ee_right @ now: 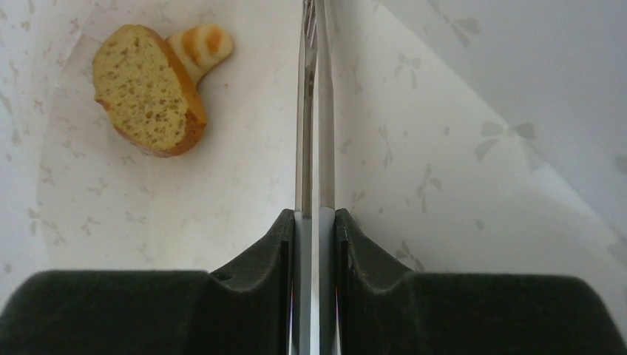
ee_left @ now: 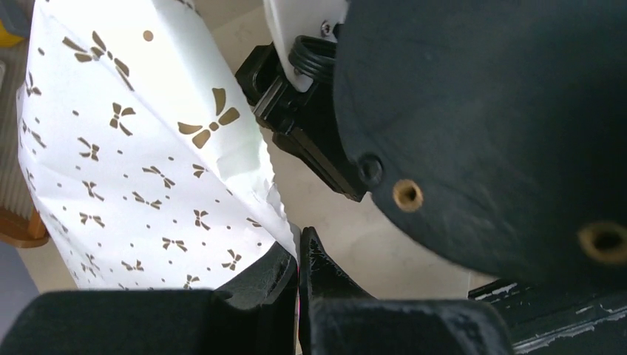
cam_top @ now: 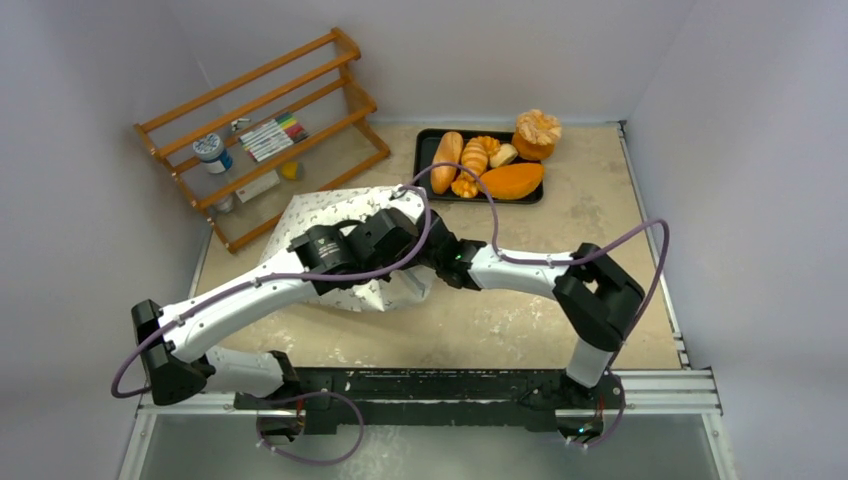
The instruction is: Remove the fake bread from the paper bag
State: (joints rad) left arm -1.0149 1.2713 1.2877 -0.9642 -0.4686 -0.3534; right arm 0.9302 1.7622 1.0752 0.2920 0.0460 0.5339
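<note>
The paper bag (cam_top: 325, 212) lies on its side mid-table, white with small dark bow-like marks; it also shows in the left wrist view (ee_left: 133, 148). My left gripper (ee_left: 299, 240) is shut on the bag's zigzag mouth edge. My right gripper (ee_right: 314, 216) is shut on a pair of metal tongs (ee_right: 314, 111) whose blades, close together, reach into the bag. Inside, at the far left, lie a slice of fake bread (ee_right: 146, 90) and a small striped roll (ee_right: 203, 43), both apart from the tong tips. From above, both grippers (cam_top: 415, 245) meet at the bag's mouth.
A black tray (cam_top: 428, 142) at the back holds several fake breads, with a round loaf (cam_top: 538, 132) at its right corner. A wooden rack (cam_top: 262, 130) with markers and a bottle stands at the back left. The right arm's black wrist (ee_left: 480, 126) hangs close over my left gripper.
</note>
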